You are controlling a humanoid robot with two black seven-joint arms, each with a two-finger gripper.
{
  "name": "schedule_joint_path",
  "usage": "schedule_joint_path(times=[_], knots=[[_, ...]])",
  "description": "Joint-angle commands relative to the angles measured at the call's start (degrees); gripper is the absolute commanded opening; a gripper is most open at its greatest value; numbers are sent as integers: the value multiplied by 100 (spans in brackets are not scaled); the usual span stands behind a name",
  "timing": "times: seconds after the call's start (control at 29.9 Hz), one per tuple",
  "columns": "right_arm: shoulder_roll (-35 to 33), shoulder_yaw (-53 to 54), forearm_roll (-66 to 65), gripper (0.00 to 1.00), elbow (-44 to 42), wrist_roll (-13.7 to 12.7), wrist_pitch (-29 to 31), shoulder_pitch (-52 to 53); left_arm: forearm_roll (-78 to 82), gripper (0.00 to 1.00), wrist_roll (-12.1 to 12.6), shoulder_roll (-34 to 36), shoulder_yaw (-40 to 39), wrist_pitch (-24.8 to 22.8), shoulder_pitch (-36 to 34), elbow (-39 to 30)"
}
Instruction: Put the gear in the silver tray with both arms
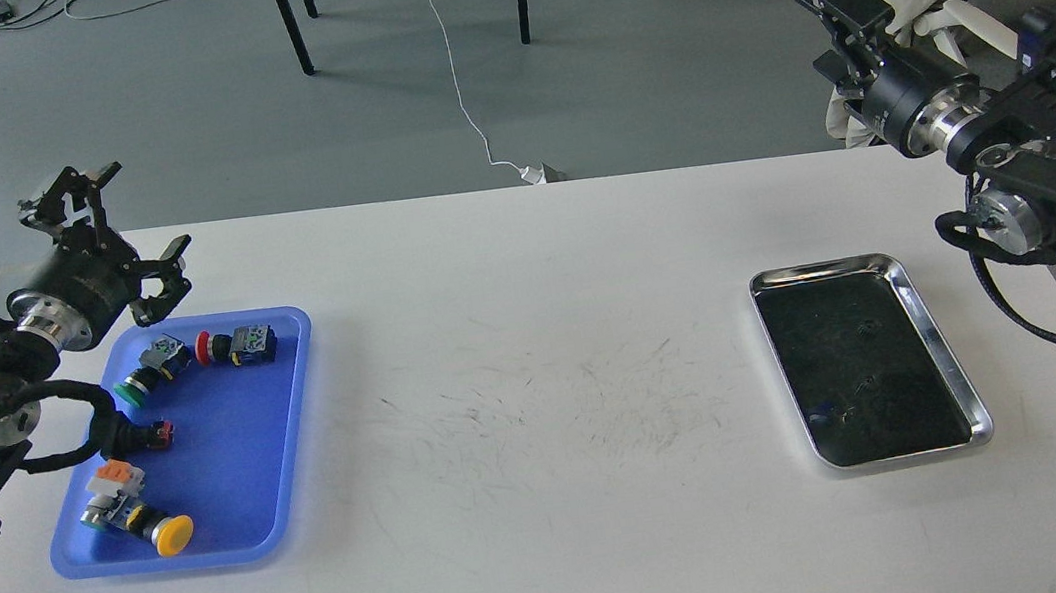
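Right pincer, grip unclear, hangs well beyond silver tray; left pincer spread.

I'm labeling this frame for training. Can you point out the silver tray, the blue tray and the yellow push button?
silver tray (937,342): head view, on its right rim.
blue tray (249,442): head view, on bare floor of the tray.
yellow push button (174,534): head view, on its round yellow cap.

No text, label or number is legible anywhere.
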Motion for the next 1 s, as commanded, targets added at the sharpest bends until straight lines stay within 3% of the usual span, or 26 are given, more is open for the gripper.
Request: schedule_joint_path(times=[0.0,0.47,0.6,0.84,0.97], knots=[[289,595,26,94,-274,1,10,-237,-1,99,7,-16,60,-25,-43,9],[588,1035,87,99,-221,45,195,-563,-71,99,25,10,-89,36,-122,9],[694,1378,867,99,-247,-25,186,-642,-115,99,25,1,-229,54,-122,27],[817,1896,2372,99,-46,-403,195,-835,-115,99,25,-25,-300,168,-96,18],[843,2125,2512,99,60,-832,124,-941,-115,99,25,-16,-300,168,-78,18]])
